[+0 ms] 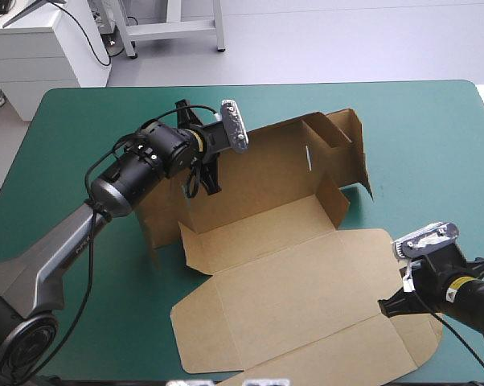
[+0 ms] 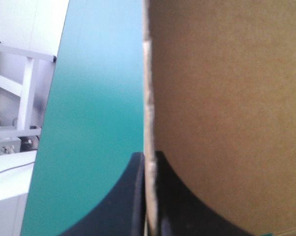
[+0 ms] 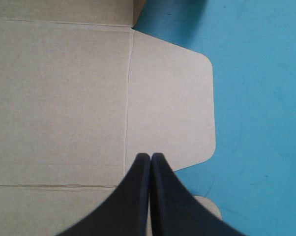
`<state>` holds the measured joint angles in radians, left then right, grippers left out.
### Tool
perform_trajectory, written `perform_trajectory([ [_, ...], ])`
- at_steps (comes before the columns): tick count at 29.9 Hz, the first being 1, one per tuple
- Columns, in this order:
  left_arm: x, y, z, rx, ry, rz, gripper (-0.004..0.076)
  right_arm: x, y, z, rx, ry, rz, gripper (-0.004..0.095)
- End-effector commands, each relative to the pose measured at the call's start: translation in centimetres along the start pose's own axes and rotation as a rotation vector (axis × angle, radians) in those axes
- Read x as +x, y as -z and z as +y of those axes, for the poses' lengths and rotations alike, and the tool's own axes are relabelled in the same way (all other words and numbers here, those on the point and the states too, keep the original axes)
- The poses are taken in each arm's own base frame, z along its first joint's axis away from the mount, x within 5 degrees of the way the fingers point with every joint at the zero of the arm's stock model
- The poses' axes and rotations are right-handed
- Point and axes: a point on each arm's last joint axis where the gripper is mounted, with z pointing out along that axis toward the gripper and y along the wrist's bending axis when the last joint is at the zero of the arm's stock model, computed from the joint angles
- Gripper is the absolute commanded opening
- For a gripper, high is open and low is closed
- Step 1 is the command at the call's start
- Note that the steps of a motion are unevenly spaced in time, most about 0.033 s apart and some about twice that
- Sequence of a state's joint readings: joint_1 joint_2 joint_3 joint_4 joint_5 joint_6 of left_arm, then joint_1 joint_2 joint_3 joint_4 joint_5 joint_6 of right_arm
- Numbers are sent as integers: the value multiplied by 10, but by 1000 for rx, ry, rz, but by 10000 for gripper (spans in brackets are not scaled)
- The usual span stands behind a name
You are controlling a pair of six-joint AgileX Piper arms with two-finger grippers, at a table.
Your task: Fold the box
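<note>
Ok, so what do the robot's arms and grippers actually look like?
The left arm has a pale grey lower link, then a black cylindrical wrist with a silver band; a thin black cable runs along it. The right arm is black with a yellow marking near the wrist. Both the left gripper and the right gripper have two broad black fingers curved like fins.

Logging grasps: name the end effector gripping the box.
The left end effector, pinching the box by its raised wall; the right end effector grips nothing.
</note>
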<state>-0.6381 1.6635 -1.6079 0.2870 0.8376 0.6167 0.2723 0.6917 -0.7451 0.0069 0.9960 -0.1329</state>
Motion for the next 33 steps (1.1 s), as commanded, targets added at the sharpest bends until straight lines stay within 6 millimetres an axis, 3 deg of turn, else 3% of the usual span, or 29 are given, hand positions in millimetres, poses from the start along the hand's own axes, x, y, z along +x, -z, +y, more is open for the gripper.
perform_trajectory([
  [1,-20,29,8,-133,-69,-128,-8,-9,8,-4,35,-14,-72,-21],
  [12,-33,34,-10,-261,-268,-207,-8,-10,26,-5,59,-33,-145,-21],
  [22,-2,41,-35,-401,-395,-275,-8,-14,32,-6,60,-55,-165,-21],
  [28,6,32,-51,-410,-470,-305,-8,-15,32,-6,60,-67,-171,-21],
  [33,12,28,-54,-426,-432,-281,-8,-15,33,-6,60,-75,-179,-21],
])
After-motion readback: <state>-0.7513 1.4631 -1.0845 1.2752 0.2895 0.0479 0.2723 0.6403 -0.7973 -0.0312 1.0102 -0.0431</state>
